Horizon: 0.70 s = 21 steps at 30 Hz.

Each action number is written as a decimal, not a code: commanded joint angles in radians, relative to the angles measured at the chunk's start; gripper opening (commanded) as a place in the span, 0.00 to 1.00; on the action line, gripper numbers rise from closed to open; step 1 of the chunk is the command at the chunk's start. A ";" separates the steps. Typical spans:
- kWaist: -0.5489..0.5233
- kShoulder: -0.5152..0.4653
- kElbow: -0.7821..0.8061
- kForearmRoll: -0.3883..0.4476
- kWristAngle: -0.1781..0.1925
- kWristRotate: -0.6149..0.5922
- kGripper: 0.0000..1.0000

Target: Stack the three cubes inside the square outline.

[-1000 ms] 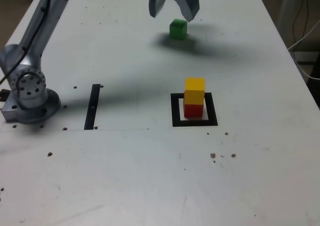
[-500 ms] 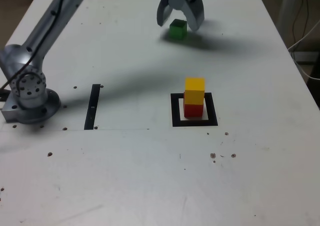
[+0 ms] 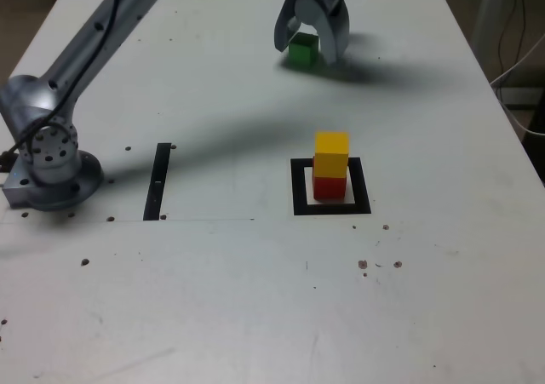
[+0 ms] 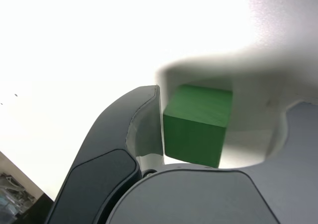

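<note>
- The green cube point(image 3: 301, 52) sits flat on the white tabletop point(image 3: 255, 299) near the far edge, well apart from the other two cubes. It has equal sides, so there is no long axis; in the exterior view one flat face looks toward the camera and its top is level.
- In the wrist view the green cube point(image 4: 198, 124) shows a lighter top face and a darker side face, with slightly rounded edges and a plain solid colour.
- The gripper point(image 3: 311, 48) points down over the green cube, with one of its fingers point(image 3: 286, 28) on either side of it. In the wrist view one dark finger point(image 4: 119, 149) lies right against the cube's side; a gap shows on the other side. The fingers are spread around the cube, not yet clamped on it.
- The yellow cube point(image 3: 331, 153) stands squarely on the red cube point(image 3: 329, 187), both upright inside the black square outline point(image 3: 299, 188).
- A narrow black strip point(image 3: 158, 180) lies to the exterior view's left of the outline, near the arm's base point(image 3: 49, 158).
</note>
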 commanded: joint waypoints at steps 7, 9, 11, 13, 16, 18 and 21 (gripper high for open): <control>-0.011 0.010 -0.008 0.009 -0.008 -0.013 0.27; -0.011 0.009 -0.009 0.010 -0.006 -0.013 0.27; -0.011 0.008 -0.011 0.011 -0.006 -0.013 0.27; -0.011 0.007 -0.012 0.013 -0.006 -0.013 0.27; -0.011 0.005 -0.012 0.016 -0.007 -0.013 0.27; -0.011 0.004 -0.011 0.017 -0.009 -0.013 0.27; -0.012 0.001 -0.011 0.020 -0.011 -0.013 0.27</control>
